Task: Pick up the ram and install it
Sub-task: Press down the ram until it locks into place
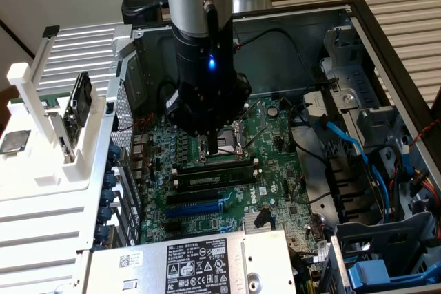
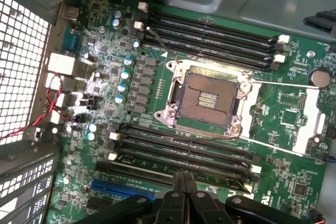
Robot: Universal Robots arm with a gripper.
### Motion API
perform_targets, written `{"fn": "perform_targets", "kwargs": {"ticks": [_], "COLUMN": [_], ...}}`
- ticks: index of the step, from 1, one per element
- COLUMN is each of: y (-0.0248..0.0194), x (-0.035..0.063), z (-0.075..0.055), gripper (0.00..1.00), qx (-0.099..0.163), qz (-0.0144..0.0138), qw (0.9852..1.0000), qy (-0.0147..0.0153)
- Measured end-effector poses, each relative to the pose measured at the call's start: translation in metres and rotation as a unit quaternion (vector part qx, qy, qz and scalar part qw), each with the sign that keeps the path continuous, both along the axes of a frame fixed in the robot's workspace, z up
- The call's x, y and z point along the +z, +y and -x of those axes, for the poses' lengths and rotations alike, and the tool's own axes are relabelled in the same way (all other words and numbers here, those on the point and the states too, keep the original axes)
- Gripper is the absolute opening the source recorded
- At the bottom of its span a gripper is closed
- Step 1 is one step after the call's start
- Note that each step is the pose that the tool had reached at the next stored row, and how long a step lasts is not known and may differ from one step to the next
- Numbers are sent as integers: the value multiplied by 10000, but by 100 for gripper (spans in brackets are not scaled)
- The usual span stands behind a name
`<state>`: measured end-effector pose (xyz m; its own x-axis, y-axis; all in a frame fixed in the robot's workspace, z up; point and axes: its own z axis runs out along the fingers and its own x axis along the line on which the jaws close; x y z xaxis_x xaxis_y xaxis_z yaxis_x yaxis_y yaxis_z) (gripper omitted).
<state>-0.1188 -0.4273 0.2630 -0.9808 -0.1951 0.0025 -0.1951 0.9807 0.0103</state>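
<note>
The ram (image 1: 215, 179) is a dark-green stick with black chips. It stands on edge in the memory slot nearest the expansion slots, below the CPU socket (image 1: 227, 139). In the wrist view the ram (image 2: 223, 176) shows as a thin green-edged strip in that slot. My gripper (image 1: 209, 148) hangs from the black wrist above the motherboard. Its two dark fingers (image 2: 177, 190) are shut together with nothing between them. The gripper (image 2: 184, 178) has its tips right over the ram's top edge. I cannot tell whether they touch it.
Bare black memory slots (image 2: 178, 142) lie beside the ram, with more (image 2: 210, 38) beyond the open CPU socket (image 2: 207, 98). A blue expansion slot (image 1: 196, 208) and the power supply (image 1: 200, 263) are nearby. A white rack (image 1: 41, 135) stands outside the case, and blue cables (image 1: 351, 146) run by the drive cage.
</note>
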Motion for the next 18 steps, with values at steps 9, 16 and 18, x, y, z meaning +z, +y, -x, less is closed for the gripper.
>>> {"fn": "perform_targets", "kwargs": {"ticks": [9, 16, 18], "y": [0, 0, 0], "x": [1, 2, 3], "z": [-5, -9, -9], "gripper": [10, 10, 10], "qx": [-221, -371, -422], "qz": [-26, -52, -59], "qw": [9998, 9993, 9991], "qy": [0, 0, 1]}}
